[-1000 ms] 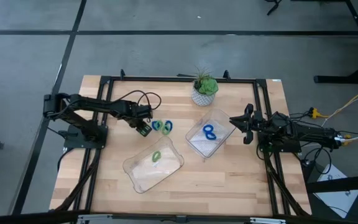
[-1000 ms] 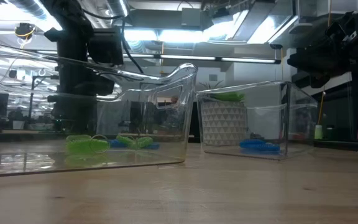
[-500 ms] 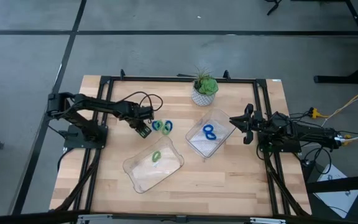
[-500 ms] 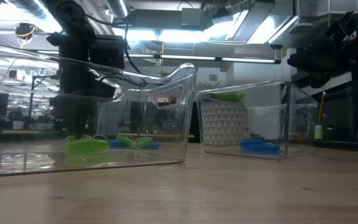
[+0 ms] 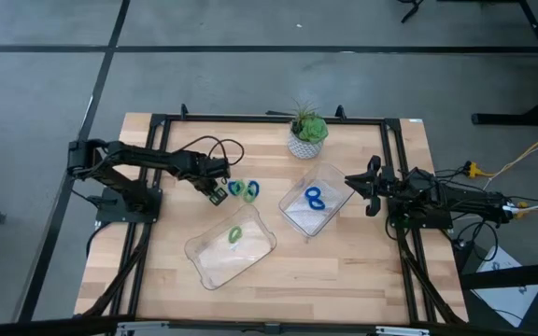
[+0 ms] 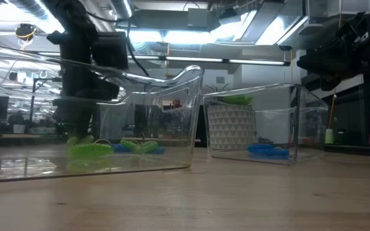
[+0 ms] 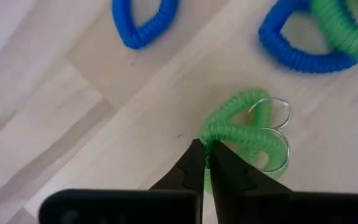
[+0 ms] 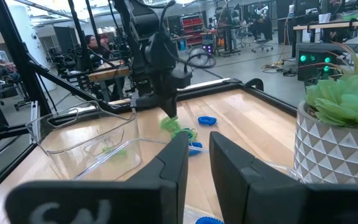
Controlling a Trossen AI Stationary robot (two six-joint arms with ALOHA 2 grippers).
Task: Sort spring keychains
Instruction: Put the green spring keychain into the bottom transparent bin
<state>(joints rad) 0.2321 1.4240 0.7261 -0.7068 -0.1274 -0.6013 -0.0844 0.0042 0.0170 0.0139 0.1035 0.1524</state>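
Several spring keychains lie in a small pile (image 5: pixel 243 189) on the wood: blue loops (image 7: pixel 145 25) (image 7: pixel 297 46) and green ones. My left gripper (image 7: pixel 207 155) (image 5: pixel 218 193) stands over the pile's left end, pointing down, shut on a green keychain (image 7: pixel 244 130) with a metal ring (image 7: pixel 270 112). Another green keychain (image 5: pixel 235 234) lies in the near clear tray (image 5: pixel 250 257). A blue one (image 5: pixel 315 198) lies in the right clear tray (image 5: pixel 334 182). My right gripper (image 5: pixel 370 184) (image 8: pixel 197 155) waits level at the table's right, open with a narrow gap and nothing in it. My left gripper pinches the green keychain's coil at one bend of its loop (image 7: pixel 215 132) between its two fingertips. The fingers come from above, pointing steeply down. The keychain lies on the table, with its metal ring on the side away from the fingers.
A potted plant in a white patterned pot (image 5: pixel 307 135) stands at the far middle of the table. A black frame rail (image 5: pixel 269 119) runs around the tabletop. Bare wood lies along the near edge (image 5: pixel 325 289).
My left gripper has stayed over the pile and shut its fingers on the green keychain. The keychains and trays have not moved.
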